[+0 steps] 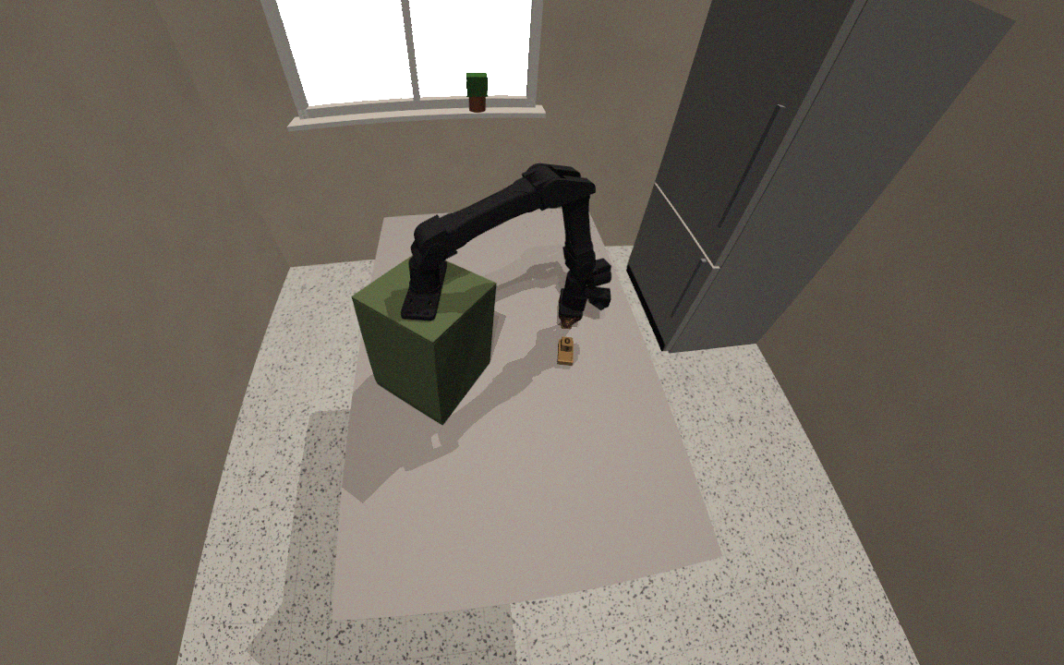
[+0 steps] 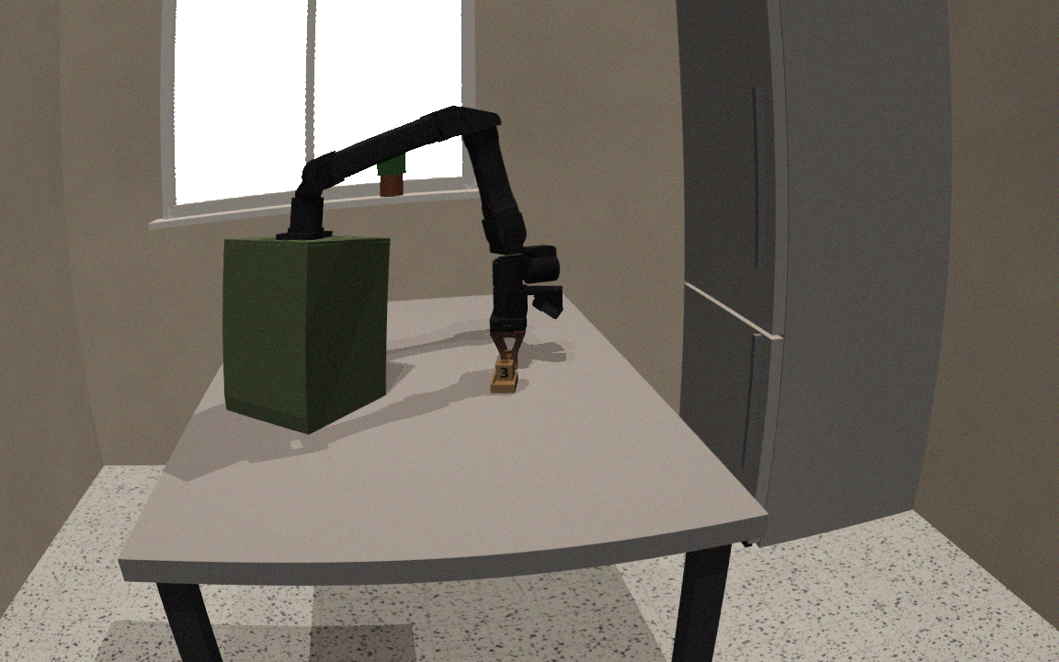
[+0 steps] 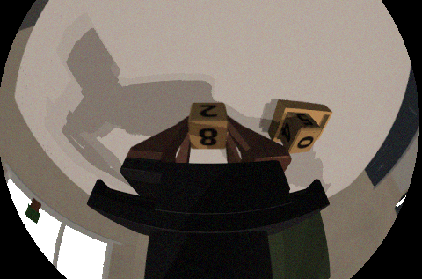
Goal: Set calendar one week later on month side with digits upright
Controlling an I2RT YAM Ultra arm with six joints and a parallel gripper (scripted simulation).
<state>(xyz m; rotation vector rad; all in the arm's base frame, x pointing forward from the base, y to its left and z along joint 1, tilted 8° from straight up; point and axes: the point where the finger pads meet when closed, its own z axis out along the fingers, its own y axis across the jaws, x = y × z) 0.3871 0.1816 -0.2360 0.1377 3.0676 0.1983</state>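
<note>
Calendar cube in the claw, its companion in the tray

Gripper (image 1: pixel 568 323) (image 2: pixel 507 359) (image 3: pixel 207 131): black body, reddish-brown fingers, clamped on a wooden cube by two opposite sides. Held cube (image 3: pixel 207 126): numerals 2 and 8 visible from the wrist, on adjoining faces; its height above the table cannot be told. Tray (image 1: pixel 564 360) (image 2: pixel 503 388) (image 3: pixel 305 106): wooden, shallow-rimmed, near the held cube and apart from it, flat on the table (image 1: pixel 536 463) (image 2: pixel 450 494) (image 3: pixel 246 28). Second cube (image 1: pixel 566 341) (image 2: pixel 504 371) (image 3: pixel 301 134): standing in the tray, 0 on top, with 3, 4 and 5 on side faces. Arm (image 1: pixel 490 211) (image 2: pixel 402 142): black, arched over from a green block (image 1: pixel 437 356) (image 2: pixel 302 329) (image 3: pixel 299 244) upon the table. Plant (image 1: pixel 477 87) (image 2: pixel 391 182) (image 3: pixel 32 210): reddish pot, green foliage, at the window.
</note>
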